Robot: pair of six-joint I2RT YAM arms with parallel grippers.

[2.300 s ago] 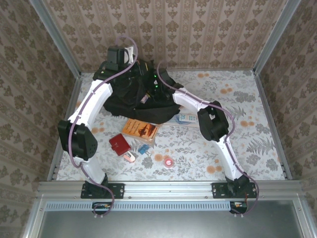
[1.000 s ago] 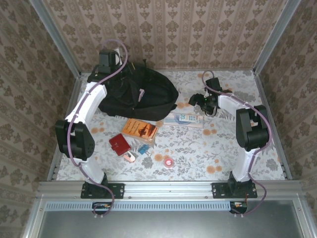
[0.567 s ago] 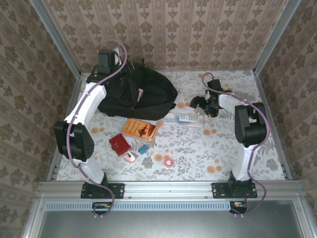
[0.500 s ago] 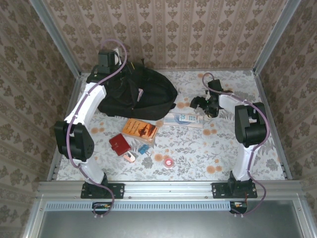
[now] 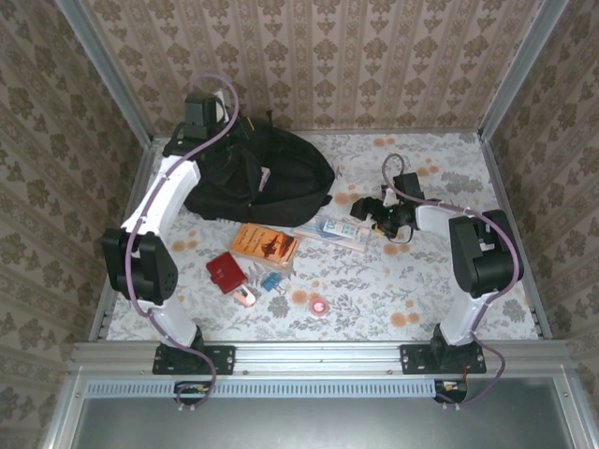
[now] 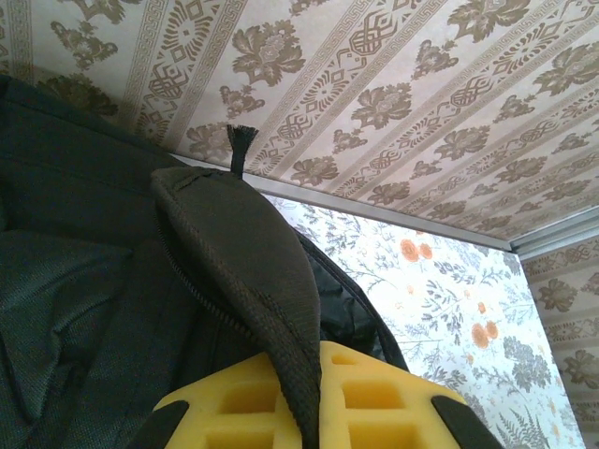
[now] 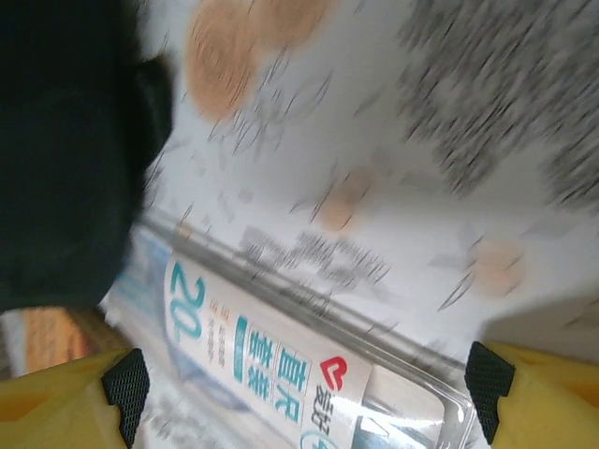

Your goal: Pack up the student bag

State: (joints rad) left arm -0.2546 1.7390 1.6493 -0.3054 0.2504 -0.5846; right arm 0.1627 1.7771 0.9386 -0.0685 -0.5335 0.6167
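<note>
Pinching flap (image 6: 248,271) of student bag (image 5: 271,178) at far-left corner of table (image 5: 449,281), left gripper (image 6: 299,412) clamped tight. Wide-spread right gripper (image 5: 372,213) straddles clear ruler pack (image 5: 332,229) mid-table; contact unclear, view blurred. Step: grasping pack. Next: close squarely, lift, carry into bag.

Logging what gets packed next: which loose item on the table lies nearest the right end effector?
The long clear pack with the blue-and-white label, at the tips of the open right end effector; the orange book and red wallet lie farther away.
</note>
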